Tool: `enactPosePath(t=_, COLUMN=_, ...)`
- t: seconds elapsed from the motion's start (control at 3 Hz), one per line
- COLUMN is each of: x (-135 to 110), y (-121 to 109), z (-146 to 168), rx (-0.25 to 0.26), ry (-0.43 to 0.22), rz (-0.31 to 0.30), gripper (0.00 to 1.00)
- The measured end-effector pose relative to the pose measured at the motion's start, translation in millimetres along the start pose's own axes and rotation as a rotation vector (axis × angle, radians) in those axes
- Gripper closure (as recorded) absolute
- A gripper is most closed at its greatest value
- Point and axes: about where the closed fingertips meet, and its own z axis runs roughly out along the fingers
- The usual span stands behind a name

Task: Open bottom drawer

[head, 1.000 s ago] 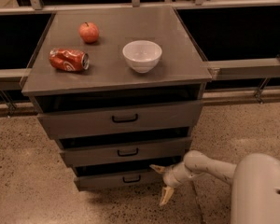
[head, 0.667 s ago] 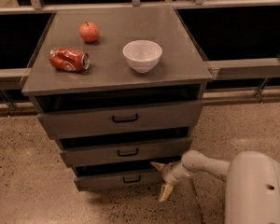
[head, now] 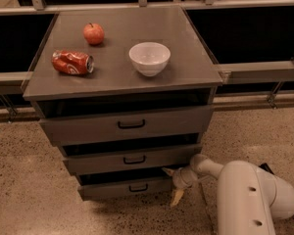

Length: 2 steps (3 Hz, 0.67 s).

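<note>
Gripper (head: 170, 185) sits low, near floor (head: 24, 180), at right end of the bottom drawer (head: 112, 189). It's spread wide w/ nothing held. Upper finger points up-left at the dark gap over that drawer's right corner, right by the front; can't tell if it touches. Lower finger (head: 177, 197) hangs down twd the floor, just past the drawer's right edge. Arm (head: 255, 195), white and bulky, comes in from lower right. Bottom drawer is lowest of 3 grey fronts, w/ small black handle (head: 138, 187) at centre, well left of gripper. Dark gap shows above it; how far out it is, can't tell. Above it is mid drawer (head: 103, 162), then top drawer (head: 88, 127), widest, each w/ a black bar handle and a dark gap above. Cabinet (head: 117, 82) top is flat grey. White bowl (head: 149, 58) stands upright right of centre, crushed red can (head: 72, 62) lies on its side at left, red apple (head: 93, 34) sits behind the can, all apart.
</note>
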Motion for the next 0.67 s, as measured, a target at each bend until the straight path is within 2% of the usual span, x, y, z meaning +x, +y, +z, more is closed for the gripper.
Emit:
enactPosePath(t=0.33, x=7.6, y=-6.7, z=0.9, rx=-0.005, ry=0.016, rz=0.001, gripper=0.18)
enactPosePath(t=0.67, x=10.9, y=2.7, z=4.6, rx=-0.014, ry=0.009, rz=0.015, gripper=0.29)
